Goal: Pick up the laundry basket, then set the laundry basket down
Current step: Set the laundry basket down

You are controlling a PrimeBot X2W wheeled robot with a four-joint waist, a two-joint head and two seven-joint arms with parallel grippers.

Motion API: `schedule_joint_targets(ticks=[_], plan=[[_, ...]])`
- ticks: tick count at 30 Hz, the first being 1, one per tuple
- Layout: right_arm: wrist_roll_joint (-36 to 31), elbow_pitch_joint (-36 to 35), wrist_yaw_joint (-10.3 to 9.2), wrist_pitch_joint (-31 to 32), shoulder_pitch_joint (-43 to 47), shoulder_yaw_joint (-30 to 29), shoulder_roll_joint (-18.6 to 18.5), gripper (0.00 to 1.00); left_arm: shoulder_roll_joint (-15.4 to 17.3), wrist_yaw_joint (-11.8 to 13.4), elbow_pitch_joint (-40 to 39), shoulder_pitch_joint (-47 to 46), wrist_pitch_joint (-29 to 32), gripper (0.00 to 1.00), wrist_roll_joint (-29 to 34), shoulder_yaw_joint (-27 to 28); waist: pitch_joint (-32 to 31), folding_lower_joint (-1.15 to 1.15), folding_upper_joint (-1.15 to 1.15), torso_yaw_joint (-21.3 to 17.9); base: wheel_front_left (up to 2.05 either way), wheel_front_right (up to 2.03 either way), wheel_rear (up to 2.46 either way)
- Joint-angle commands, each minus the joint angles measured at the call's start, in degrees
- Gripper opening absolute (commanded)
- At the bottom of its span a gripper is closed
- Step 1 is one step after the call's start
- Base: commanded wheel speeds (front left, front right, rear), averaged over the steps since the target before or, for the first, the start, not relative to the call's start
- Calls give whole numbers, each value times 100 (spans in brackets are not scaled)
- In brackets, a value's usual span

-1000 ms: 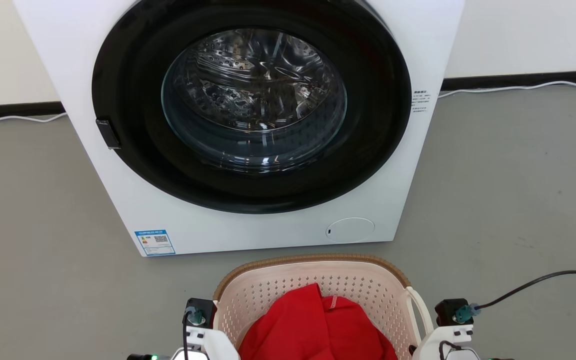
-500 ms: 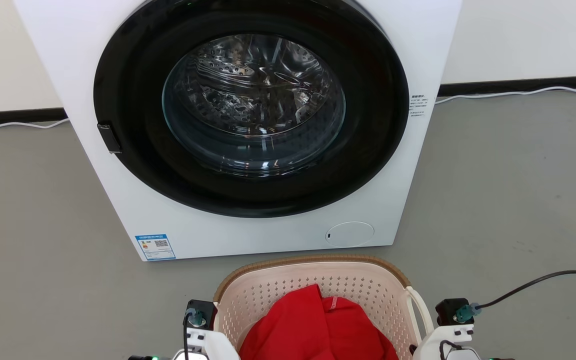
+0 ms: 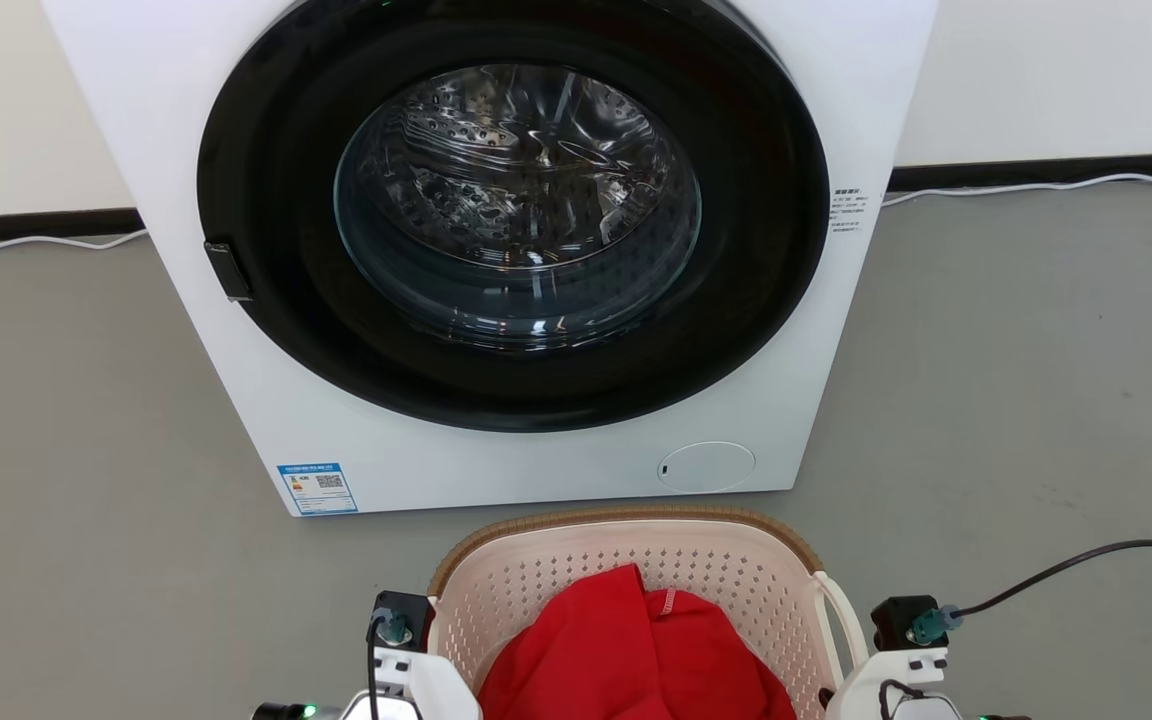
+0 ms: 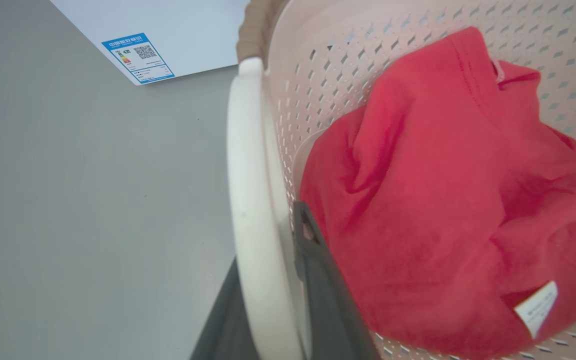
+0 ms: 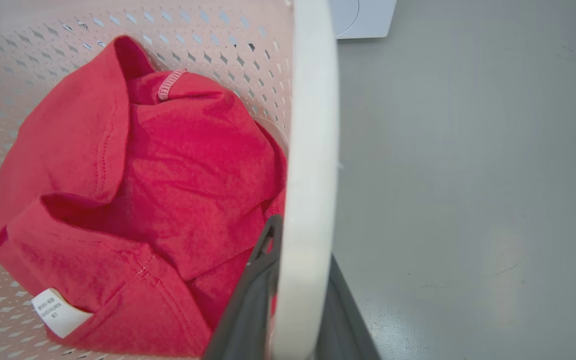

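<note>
Cream perforated plastic laundry basket point(image 3: 636, 565) with red cloth garment point(image 3: 626, 660) inside; left gripper point(image 4: 273, 260) and right gripper point(image 5: 305, 255), nearly closed, each clamp one white loop handle point(image 4: 248, 175).

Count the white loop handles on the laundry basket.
2. One handle runs along the laundry basket's left side, clamped by the left gripper; the other runs along its right side, clamped by the right gripper. None looks hidden.
</note>
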Motion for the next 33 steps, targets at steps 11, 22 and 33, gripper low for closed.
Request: schedule_joint_targets(ticks=[11, 22, 33], plan=[[-14, -102, 43, -270, -309, 99, -39, 0, 120, 100, 32, -346, -183, 0, -160, 36, 188, 0, 0, 8, 0, 0, 0], [208, -277, 43, -901, -619, 287, -39, 0, 126, 337, 159, -839, -513, 0, -268, 149, 1206, 0, 0, 25, 0, 0, 0], [419, -540, 43, -1535, -1214, 667, -39, 0, 325, 471, 223, -1678, -1022, 0, -366, 425, 2742, 0, 0, 101, 0, 0, 0]])
